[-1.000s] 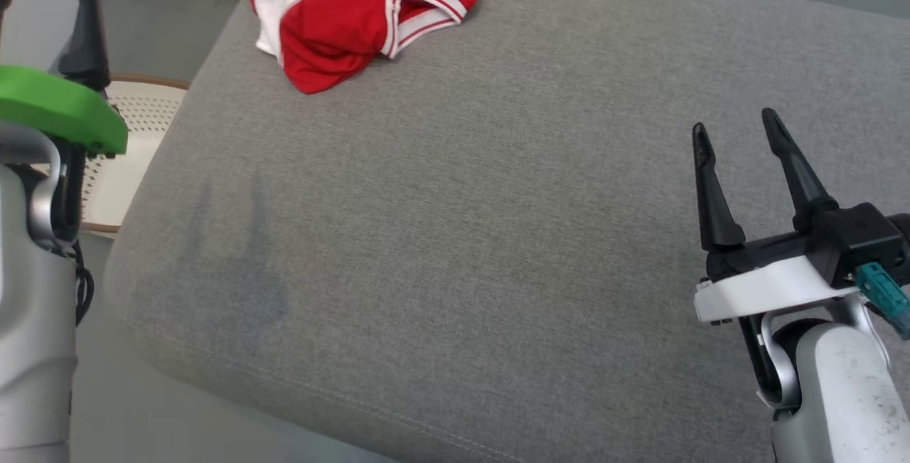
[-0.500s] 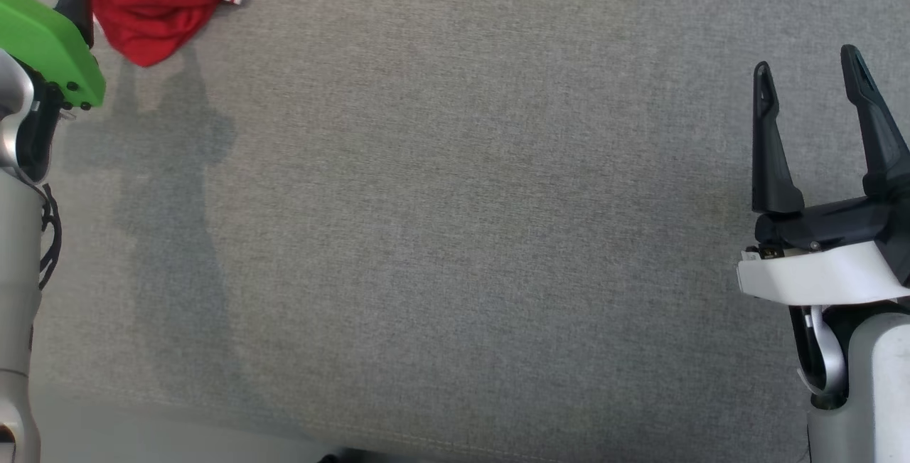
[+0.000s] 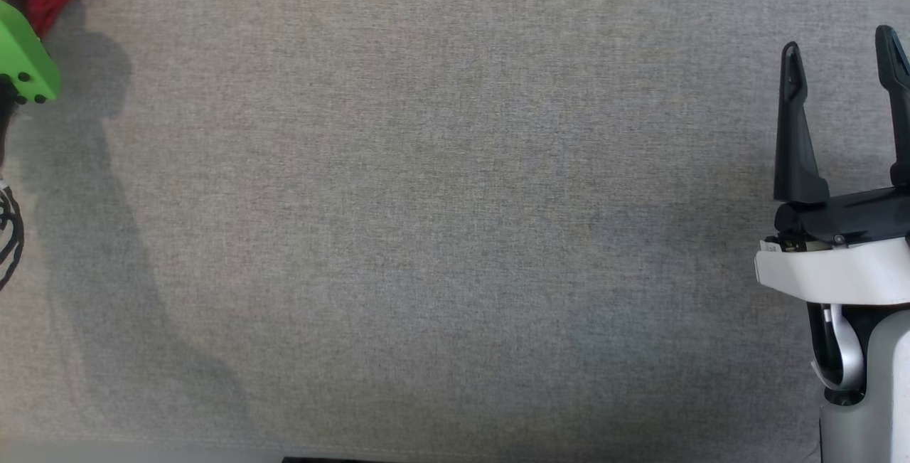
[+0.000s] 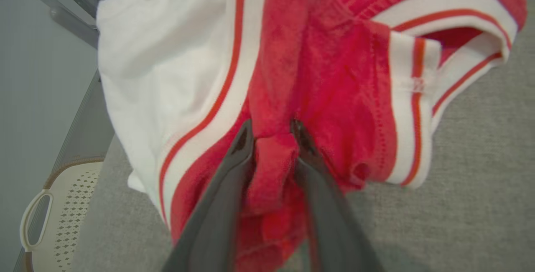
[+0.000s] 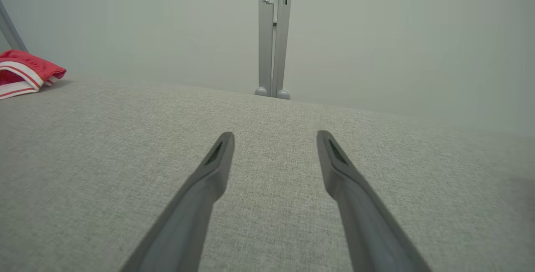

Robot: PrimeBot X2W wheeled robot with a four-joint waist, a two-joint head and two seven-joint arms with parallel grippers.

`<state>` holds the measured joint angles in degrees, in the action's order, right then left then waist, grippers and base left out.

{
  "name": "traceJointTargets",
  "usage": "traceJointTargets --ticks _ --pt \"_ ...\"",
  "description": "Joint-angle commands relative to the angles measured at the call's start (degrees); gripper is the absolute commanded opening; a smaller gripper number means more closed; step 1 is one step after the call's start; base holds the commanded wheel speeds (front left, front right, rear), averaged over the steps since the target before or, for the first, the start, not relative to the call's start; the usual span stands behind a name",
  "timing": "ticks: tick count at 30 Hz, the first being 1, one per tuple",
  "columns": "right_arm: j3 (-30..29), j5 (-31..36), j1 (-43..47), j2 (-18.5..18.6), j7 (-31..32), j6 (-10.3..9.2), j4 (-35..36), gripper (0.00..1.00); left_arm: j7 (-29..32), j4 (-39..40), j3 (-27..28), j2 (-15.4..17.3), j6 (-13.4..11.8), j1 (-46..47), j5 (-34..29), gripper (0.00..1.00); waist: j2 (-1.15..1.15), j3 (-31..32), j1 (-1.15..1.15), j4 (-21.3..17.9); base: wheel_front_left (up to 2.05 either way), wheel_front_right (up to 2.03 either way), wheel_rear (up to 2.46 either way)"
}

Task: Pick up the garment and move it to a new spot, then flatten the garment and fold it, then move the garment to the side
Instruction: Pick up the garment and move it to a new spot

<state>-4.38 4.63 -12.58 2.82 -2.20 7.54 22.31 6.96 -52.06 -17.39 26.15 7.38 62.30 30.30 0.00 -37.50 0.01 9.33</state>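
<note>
Left pincer (image 4: 271, 132) has just closed from wide onto a red fold of the garment (image 4: 342, 96), heaped at the far-left corner of the grey cushion (image 4: 480, 205); you can lift now. Your right pincer (image 5: 273, 138) hangs spread and empty.

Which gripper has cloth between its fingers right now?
The left gripper: a red fold of the garment sits bunched between its two fingers. The right gripper stands open over the grey cushion, with nothing between its fingers.
</note>
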Motion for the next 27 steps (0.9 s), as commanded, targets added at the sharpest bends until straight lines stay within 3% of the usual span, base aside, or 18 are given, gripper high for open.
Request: traceJointTargets --ticks 1,16,27 --pt "-0.2 -0.3 -0.5 0.1 -0.6 -0.10 -0.5 1.00 -0.9 -0.3 -0.7 0.4 0.1 1.0 0.4 0.00 0.00 0.6 -0.01 -0.3 0.00 0.00 0.00" --pt "-1.0 -4.5 1.1 0.1 -4.9 -0.10 -9.3 1.00 -6.6 5.6 -10.5 2.8 0.1 4.1 1.3 0.00 0.00 14.7 -0.01 -2.1 0.00 0.00 0.00" --pt "-3.1 -8.4 5.6 0.1 -8.6 -0.10 -18.5 1.00 -5.2 20.0 -23.5 0.1 0.1 3.7 6.6 0.00 0.00 28.5 -0.01 -7.0 0.00 0.00 0.00"
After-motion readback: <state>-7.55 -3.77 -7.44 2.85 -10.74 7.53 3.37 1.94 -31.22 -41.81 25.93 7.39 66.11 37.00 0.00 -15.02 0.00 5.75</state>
